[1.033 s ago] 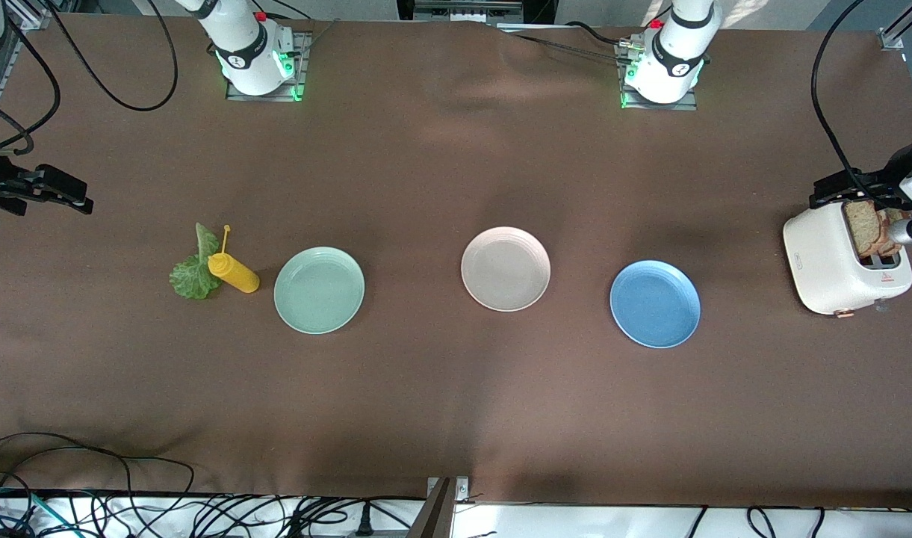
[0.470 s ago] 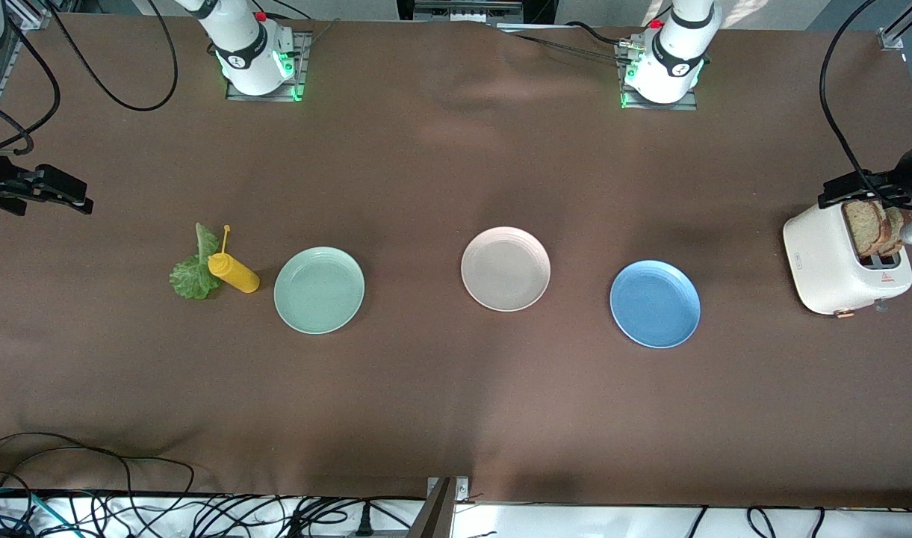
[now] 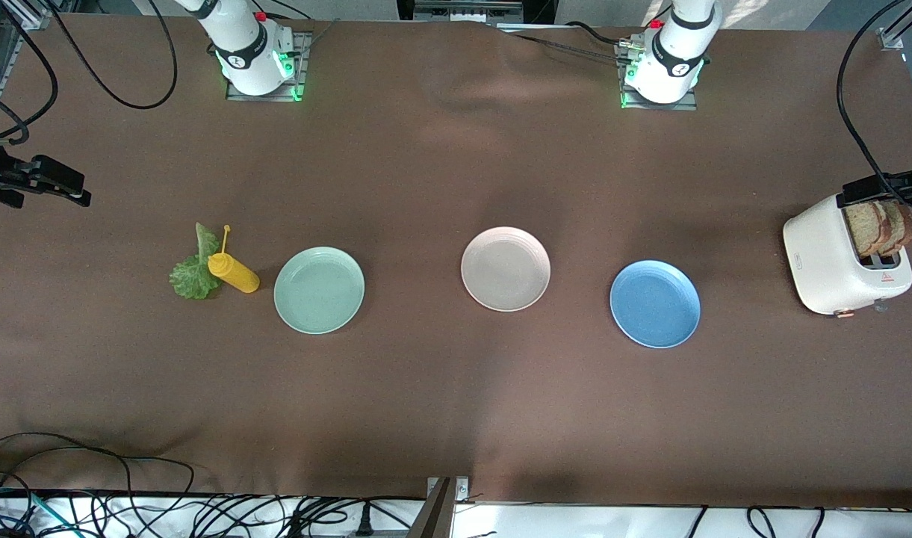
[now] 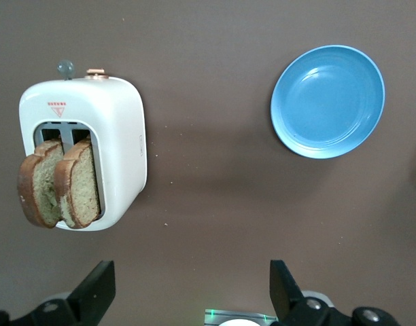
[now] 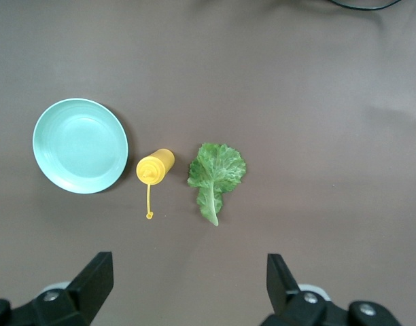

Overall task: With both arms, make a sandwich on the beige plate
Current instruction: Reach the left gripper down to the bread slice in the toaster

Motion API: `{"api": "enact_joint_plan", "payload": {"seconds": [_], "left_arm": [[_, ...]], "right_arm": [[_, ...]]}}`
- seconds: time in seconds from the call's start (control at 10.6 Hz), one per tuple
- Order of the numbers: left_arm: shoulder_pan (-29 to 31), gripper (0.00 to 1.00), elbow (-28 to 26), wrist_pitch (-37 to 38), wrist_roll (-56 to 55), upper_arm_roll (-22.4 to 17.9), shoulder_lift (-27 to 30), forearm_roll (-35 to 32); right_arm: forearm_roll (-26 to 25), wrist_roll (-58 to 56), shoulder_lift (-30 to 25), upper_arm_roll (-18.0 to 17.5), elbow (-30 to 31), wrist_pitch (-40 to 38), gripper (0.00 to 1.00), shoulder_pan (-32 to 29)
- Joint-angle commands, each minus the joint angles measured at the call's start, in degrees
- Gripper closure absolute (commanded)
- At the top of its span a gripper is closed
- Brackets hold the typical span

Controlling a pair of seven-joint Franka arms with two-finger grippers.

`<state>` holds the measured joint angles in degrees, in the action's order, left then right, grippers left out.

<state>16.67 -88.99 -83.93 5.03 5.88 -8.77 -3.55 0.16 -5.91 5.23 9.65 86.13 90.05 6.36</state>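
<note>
I found the plate (image 3: 506, 269) bare. Both slices (image 4: 58, 183) sat in the toaster (image 4: 119, 149); lettuce (image 5: 217, 173) lay beside the bottle (image 5: 156, 167). Left tool (image 4: 187, 295) and right tool (image 5: 187, 292) gaped, empty.

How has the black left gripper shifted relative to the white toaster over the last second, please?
Yes: the left gripper has drawn back off the white toaster toward the table's edge, uncovering the bread slices.

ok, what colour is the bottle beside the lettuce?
Yellow; the bottle also has a yellow tethered cap. Right wrist view shows it best.
</note>
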Motion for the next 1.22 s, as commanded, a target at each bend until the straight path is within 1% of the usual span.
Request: {"api": "enact_joint_plan", "payload": {"seconds": [0.0, 0.28, 0.38, 0.66, 0.75, 1.03, 1.13], "left_arm": [[3.8, 0.00, -1.5, 0.0, 0.3, 0.4, -1.5, -1.0], [7.3, 0.00, -2.1, -0.5, 0.4, 0.3, -5.3, -1.8], [8.2, 0.00, -2.1, -0.8, 0.5, 0.4, -6.6, -3.4], [8.5, 0.00, -1.9, -1.6, 0.6, 0.4, -10.2, -5.8], [8.4, 0.00, -1.8, -1.8, 0.7, 0.4, -11.1, -8.0], [10.0, 0.00, -1.6, -4.6, 7.1, 0.4, -13.4, -9.1], [10.0, 0.00, -1.6, -5.7, 7.4, 0.4, -14.1, -9.1]], "right_arm": [[0.6, -0.1, -2.1, -1.3, -0.4, -3.3, 0.00, 0.1], [0.5, -0.6, -2.4, -1.9, -0.5, -3.5, 0.00, 0.1], [0.5, -0.9, -2.4, -1.7, -0.6, -2.7, 0.00, 0.1], [0.5, -0.9, -2.3, -1.4, -0.6, -1.8, 0.00, 0.0], [0.5, -0.9, -2.4, -1.2, -0.6, -2.2, 0.00, 0.0], [0.5, -0.9, -2.4, -1.2, -0.6, -2.5, 0.00, -0.1], [0.2, -0.9, -2.4, -1.3, -0.6, -2.4, 0.00, -0.1]]}}
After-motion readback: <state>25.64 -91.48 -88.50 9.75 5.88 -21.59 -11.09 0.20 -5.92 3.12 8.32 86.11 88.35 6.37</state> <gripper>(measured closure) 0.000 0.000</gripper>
